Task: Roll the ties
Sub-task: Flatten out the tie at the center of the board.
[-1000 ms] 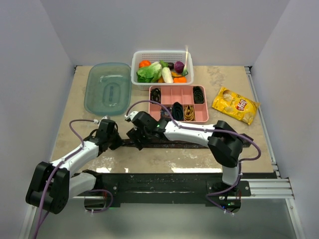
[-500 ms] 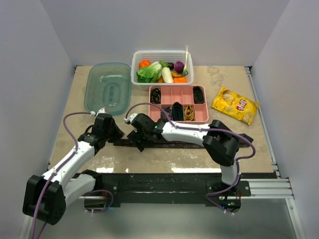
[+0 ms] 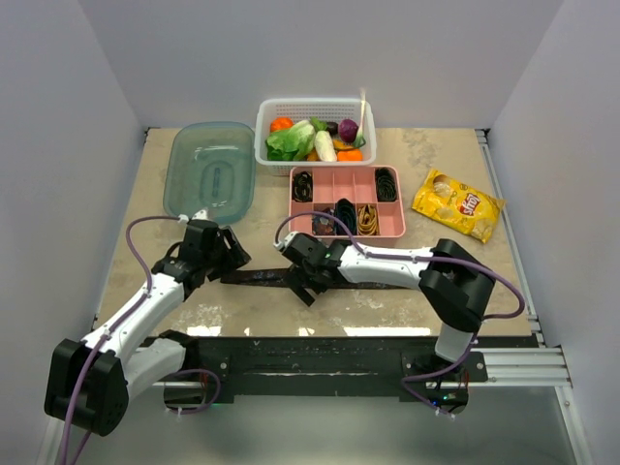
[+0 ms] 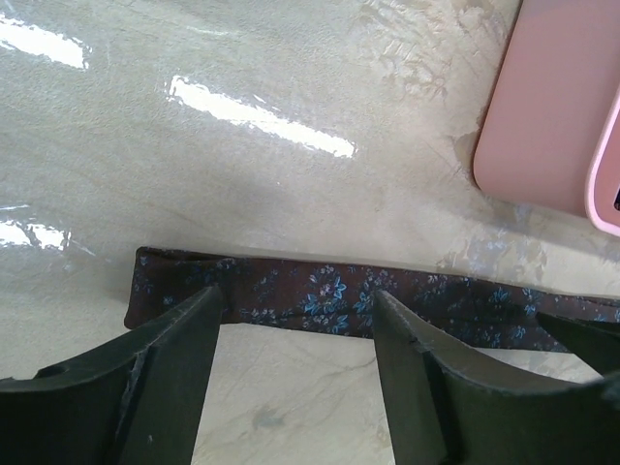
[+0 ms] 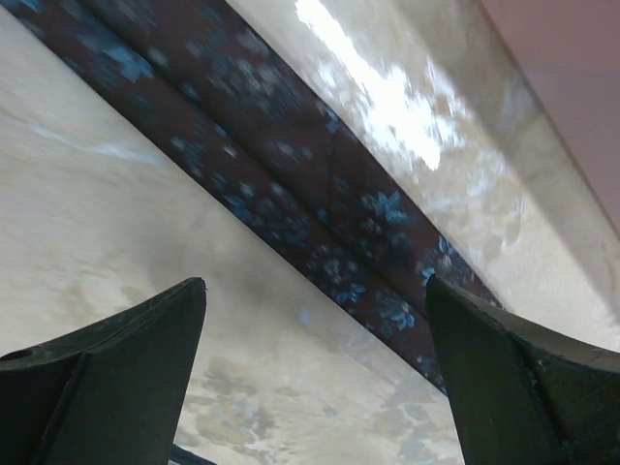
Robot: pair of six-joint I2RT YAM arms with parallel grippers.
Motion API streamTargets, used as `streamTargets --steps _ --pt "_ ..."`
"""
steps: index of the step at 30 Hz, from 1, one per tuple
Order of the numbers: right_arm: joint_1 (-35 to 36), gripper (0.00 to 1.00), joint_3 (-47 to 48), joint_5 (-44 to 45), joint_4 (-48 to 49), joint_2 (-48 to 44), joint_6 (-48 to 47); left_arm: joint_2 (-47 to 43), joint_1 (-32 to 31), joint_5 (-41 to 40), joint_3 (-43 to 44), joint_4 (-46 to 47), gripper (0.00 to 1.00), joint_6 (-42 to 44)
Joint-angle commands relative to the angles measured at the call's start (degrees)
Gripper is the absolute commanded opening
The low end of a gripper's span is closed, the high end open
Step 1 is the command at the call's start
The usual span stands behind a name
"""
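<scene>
A dark brown-maroon tie with small blue flowers lies flat and stretched across the table's front. In the left wrist view its blunt left end shows, and the strip runs off to the right. My left gripper hovers open at that end, one finger on each side, with nothing between them. My right gripper is over the tie further right. In the right wrist view the tie crosses diagonally past the wide-open right gripper, which holds nothing. Black and gold coiled ties sit in the pink tray.
A white basket of vegetables stands at the back. A clear teal lid lies at the back left. A yellow chips bag lies at the right. The pink tray's corner is close beyond the left gripper.
My left gripper has opened and let go of the tie's end, shifting slightly away from the front edge. My right gripper slid right along the tie and opened wider.
</scene>
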Motion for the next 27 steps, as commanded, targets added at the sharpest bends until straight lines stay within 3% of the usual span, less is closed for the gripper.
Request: streamTargets --steps 1,17,18,20,21,24,26,27 --pt "-3.58 0.98 -2.99 -1.64 -0.10 -2.86 -0.55 -0.56 0.47 0.03 2.85 -0.03 0.69 1.57" --pt "-7.18 0.86 -6.07 -7.01 2.45 -2.15 -3.28 -0.83 0.82 -0.42 3.30 -1.35 0.68 2.19" --pt "-7.27 0.81 -5.99 -7.27 2.36 -2.41 -3.45 -0.83 0.82 -0.41 3.29 -1.35 0.68 2.27" --pt "-7.45 0.56 -5.90 -7.36 2.36 -2.94 -3.54 -0.74 0.82 -0.50 3.21 -1.44 0.68 2.36" --pt "-7.45 0.49 -5.90 -7.27 2.01 -2.86 -3.63 -0.56 0.82 -0.59 3.21 -1.35 0.68 2.45" --pt "-7.45 0.44 -5.81 -6.92 1.66 -2.86 -3.36 -0.21 0.82 -0.59 3.21 -1.44 0.68 2.54" --pt "-7.45 0.36 -5.81 -6.66 1.31 -2.94 -3.19 -0.12 0.82 -0.59 3.12 -1.44 0.68 2.54" --pt "-7.45 0.26 -5.64 -6.66 1.13 -3.12 -3.28 -0.12 0.82 -0.68 3.12 -1.35 0.68 2.63"
